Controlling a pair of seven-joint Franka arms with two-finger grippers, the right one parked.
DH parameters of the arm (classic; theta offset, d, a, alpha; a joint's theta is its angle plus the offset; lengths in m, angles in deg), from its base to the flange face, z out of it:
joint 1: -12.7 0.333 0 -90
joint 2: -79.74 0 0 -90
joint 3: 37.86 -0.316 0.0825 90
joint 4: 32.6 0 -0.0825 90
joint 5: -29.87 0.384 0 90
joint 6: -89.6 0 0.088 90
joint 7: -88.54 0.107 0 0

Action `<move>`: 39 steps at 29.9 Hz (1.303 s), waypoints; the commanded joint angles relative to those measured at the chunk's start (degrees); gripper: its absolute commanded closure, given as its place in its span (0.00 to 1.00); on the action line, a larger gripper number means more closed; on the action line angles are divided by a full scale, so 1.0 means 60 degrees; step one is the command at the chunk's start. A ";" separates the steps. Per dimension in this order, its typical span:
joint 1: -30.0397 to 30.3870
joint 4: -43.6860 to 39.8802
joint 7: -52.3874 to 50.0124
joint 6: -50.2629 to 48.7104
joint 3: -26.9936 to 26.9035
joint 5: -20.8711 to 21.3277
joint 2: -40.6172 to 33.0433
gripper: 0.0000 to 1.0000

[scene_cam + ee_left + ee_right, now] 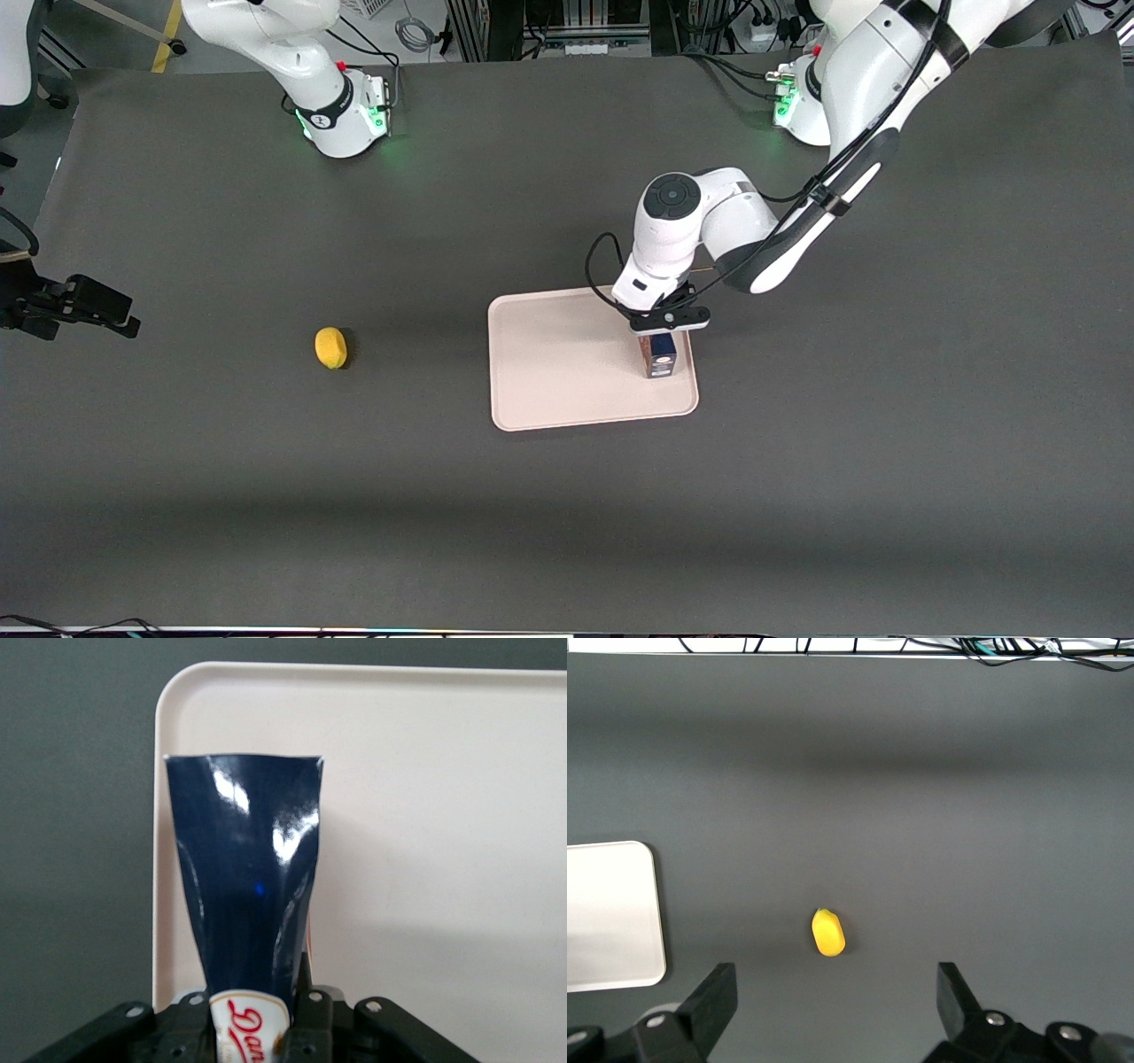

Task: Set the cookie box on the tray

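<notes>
Claw (660,326) pinching top of narrow navy-blue cardboard cookie box (659,359), denting sides. Box standing upright over pale pink rectangular tray (567,372), near 3 o'clock rim, likely awaiting release. Yellow lump (330,346) sitting apart on worktop (266,496).

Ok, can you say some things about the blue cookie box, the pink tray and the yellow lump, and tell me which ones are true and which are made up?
1. The cookie box is over the tray, near one of its edges. True.
2. The pincer is far away from the cookie box. False: it is shut on the box, which is squeezed in where it is held.
3. The yellow lump lies on the tray. False: it lies on the dark table, apart from the tray, toward the parked arm's end.
4. The cookie box is much smaller than the tray. True.
5. The tray is bright green. False: it is pale pink.
</notes>
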 commanded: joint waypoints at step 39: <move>0.0036 -0.2996 0.0392 -0.4118 0.0844 -0.1238 -0.0524 0.00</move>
